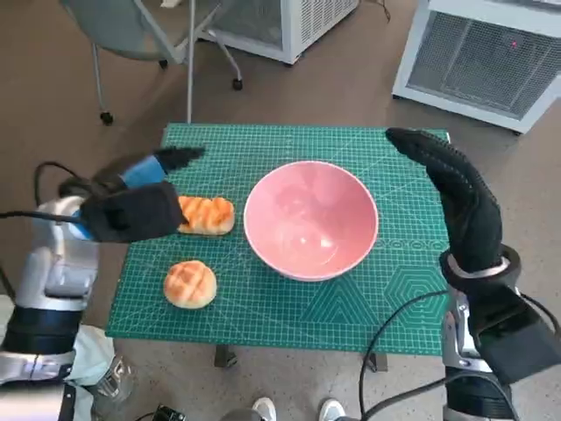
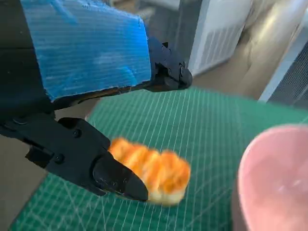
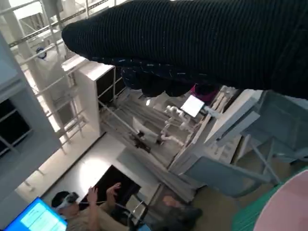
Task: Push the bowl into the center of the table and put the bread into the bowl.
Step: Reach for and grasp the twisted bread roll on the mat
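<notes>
1. We are looking down at a green mat (image 1: pixel 263 298) covering the small bench, with white machines (image 1: pixel 478 53) behind it.
2. We are seeing one pink bowl (image 1: pixel 311 219) sitting about mid-bench.
3. We are counting two breads: a long bread (image 1: pixel 207 215) and a round bun (image 1: pixel 190 283).
4. Our left hand (image 1: pixel 131 206) is hovering over the long bread, fingers (image 2: pixel 115 178) spread and holding nothing; we should close gently around it.
5. Our right hand (image 1: pixel 456 193) is lifted flat beside the bowl, holding nothing.

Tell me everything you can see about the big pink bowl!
The pink bowl is round, smooth and shiny, likely plastic or glazed. It stands upright and empty on the green cutting mat, near the middle of the table. Nothing touches it: the long bread lies just beside it, and the right hand hovers past its other side.
</notes>
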{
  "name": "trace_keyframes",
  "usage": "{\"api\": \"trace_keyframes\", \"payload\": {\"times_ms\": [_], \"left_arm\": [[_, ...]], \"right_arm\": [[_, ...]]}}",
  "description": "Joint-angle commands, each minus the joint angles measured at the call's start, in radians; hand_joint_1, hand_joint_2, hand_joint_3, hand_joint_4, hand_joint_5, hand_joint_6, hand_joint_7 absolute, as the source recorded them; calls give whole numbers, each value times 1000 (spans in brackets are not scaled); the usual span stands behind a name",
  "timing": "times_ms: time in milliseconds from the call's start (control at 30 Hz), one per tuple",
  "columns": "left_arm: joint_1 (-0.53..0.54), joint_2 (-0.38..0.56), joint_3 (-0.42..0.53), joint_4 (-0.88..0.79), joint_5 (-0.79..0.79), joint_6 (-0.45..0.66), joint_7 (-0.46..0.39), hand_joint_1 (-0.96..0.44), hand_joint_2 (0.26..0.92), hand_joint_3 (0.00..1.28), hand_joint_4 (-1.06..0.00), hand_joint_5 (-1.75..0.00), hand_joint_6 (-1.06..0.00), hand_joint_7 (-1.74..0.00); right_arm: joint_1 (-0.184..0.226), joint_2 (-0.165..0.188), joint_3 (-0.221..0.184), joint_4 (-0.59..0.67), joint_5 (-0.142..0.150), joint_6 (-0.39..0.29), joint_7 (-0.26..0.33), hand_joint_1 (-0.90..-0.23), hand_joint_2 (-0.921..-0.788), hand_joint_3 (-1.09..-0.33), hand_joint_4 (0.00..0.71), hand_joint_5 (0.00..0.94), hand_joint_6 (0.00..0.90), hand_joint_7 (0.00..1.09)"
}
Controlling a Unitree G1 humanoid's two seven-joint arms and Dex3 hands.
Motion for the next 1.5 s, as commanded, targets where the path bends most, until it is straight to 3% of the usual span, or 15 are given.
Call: {"api": "trace_keyframes", "payload": {"times_ms": [33, 467, 1167, 1433, 1467, 1500], "left_arm": [[-35, -7, -35, 45, 16, -19, 19, 34, 713, 3, -139, 0, -319, 0], [-89, -39, -124, 187, 59, -47, 58, 35, 714, 2, -136, 0, -312, 0], [-305, -204, -266, 752, 144, -112, 231, 13, 728, 8, -164, -10, -307, -1], [-338, -250, -306, 868, 160, -104, 276, 57, 764, 23, -273, -27, -396, -26], [-340, -253, -312, 875, 164, -104, 280, 61, 777, 26, -427, -110, -460, -36], [-343, -256, -320, 880, 170, -104, 284, 65, 789, 23, -503, -209, -511, -25]], "right_arm": [[9, -10, 8, 16, -14, 2, -9, -671, -921, -769, 76, 6, -1, 410], [11, -12, 16, 22, -3, 4, -6, -671, -921, -777, 72, 3, -1, 408], [12, -12, 23, 26, 13, 6, 1, -667, -921, -785, 69, 1, -1, 407], [18, -10, 24, 15, 11, 10, -3, -665, -921, -786, 69, 0, -1, 406], [19, -10, 24, 13, 11, 10, -3, -664, -921, -786, 69, 0, -1, 406], [20, -11, 24, 12, 12, 10, -3, -663, -921, -786, 69, 0, -1, 406]]}}
